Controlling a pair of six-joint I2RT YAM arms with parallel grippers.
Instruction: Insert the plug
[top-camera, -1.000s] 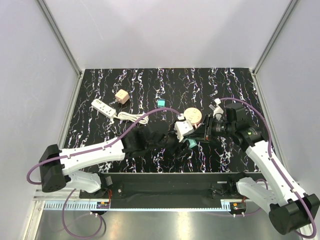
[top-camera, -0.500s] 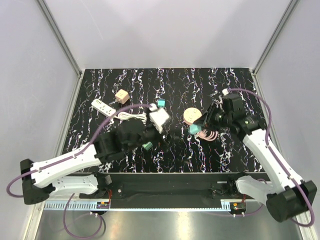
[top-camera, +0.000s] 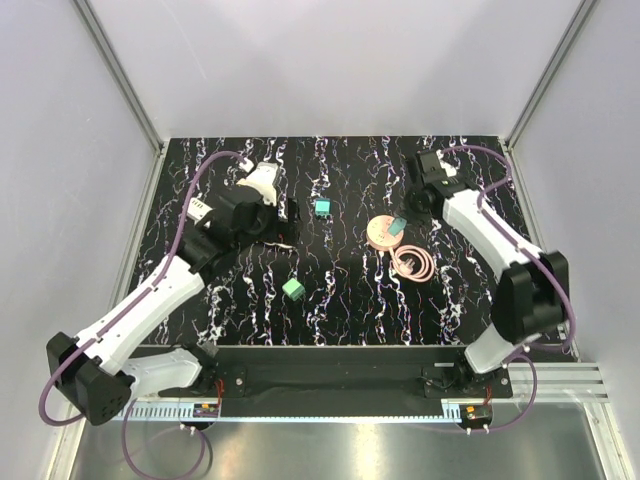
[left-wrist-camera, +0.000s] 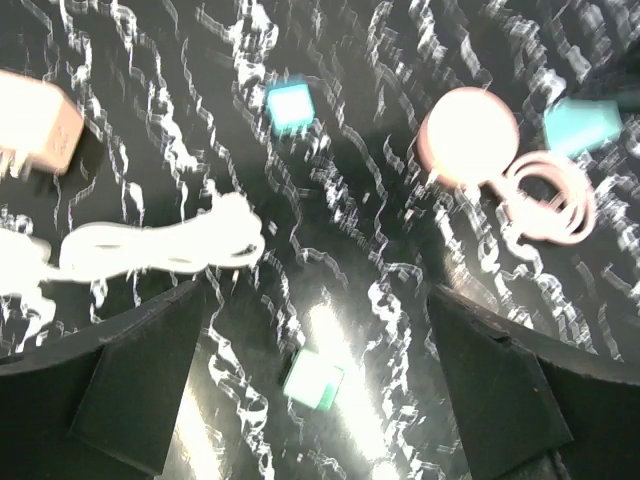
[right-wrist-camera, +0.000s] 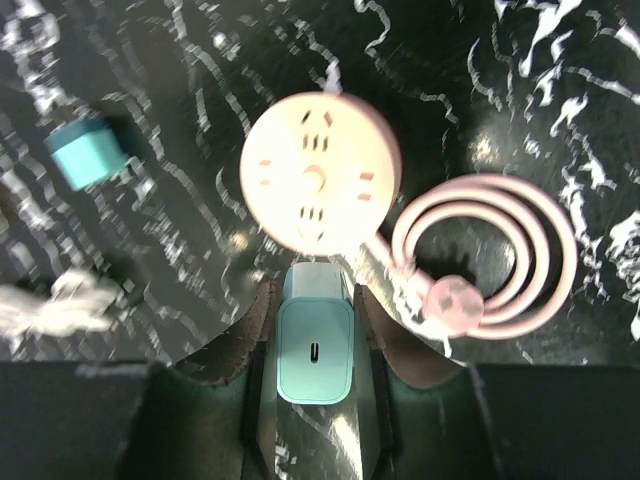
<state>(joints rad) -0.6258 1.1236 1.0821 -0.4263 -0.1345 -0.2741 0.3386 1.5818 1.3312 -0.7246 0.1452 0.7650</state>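
Observation:
My right gripper is shut on a teal plug and holds it above a round pink socket. The socket's slots face up. Its pink cord lies coiled beside it. My left gripper is open and empty, raised above the table at the back left. A green cube shows on the table below, between its fingers.
A teal cube lies behind the middle and a green cube nearer the front. A white power strip with its bundled white cord and a beige block sit at the back left, under the left arm.
The two grippers were together at the centre. The left arm has swung away to the back left and opened. The right gripper has carried the teal plug back to the round socket.

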